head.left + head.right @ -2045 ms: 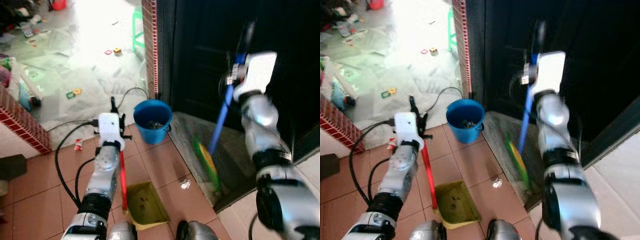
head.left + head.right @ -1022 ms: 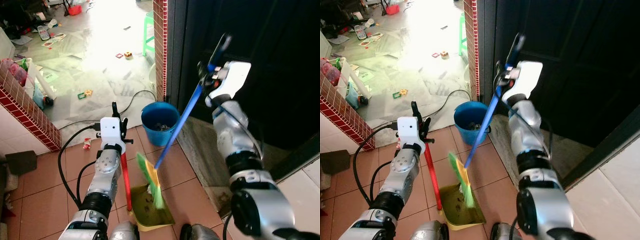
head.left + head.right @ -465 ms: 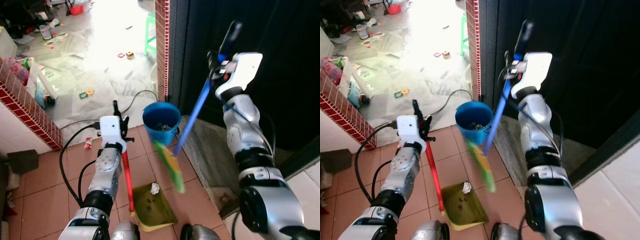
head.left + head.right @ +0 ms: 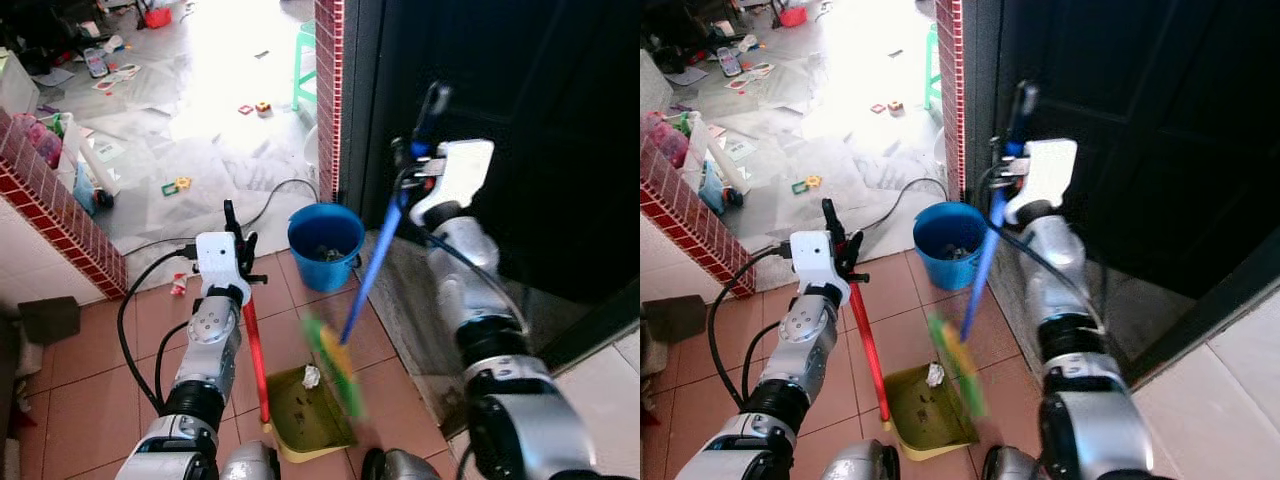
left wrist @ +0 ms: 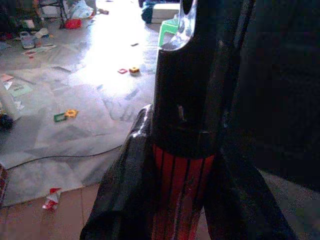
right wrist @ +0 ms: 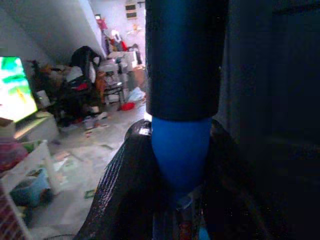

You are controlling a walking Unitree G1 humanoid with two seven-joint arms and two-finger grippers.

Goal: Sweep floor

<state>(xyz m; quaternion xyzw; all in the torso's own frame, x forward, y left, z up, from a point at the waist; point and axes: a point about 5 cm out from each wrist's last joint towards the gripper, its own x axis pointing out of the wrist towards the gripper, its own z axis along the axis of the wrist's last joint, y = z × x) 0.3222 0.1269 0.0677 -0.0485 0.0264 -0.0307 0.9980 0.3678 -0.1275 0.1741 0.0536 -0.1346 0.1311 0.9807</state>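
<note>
My right gripper (image 4: pixel 412 162) is shut high on the blue handle (image 4: pixel 372 268) of a broom. Its green and yellow bristles (image 4: pixel 336 366), blurred, hang at the right edge of a yellow-green dustpan (image 4: pixel 300 425). That dustpan lies on the terracotta tiles with a crumpled white paper (image 4: pixel 311 376) and dark crumbs in it. My left gripper (image 4: pixel 236 228) is shut on the top of the dustpan's red handle (image 4: pixel 254 355), which stands upright. The right wrist view has the blue handle (image 6: pixel 181 150) between the black fingers; the left wrist view has the red handle (image 5: pixel 182 200).
A blue bucket (image 4: pixel 326 245) with rubbish stands just beyond the dustpan. A brick pillar (image 4: pixel 329 90) and a dark door (image 4: pixel 530 110) rise behind it, with a raised stone step (image 4: pixel 415 310) on the right. Black cable (image 4: pixel 135 300) loops on the tiles beside a low brick wall (image 4: pixel 60 200).
The broom swung from the step on the right across to the dustpan. The white paper that lay on the tiles now lies in the pan. My left arm stayed put.
</note>
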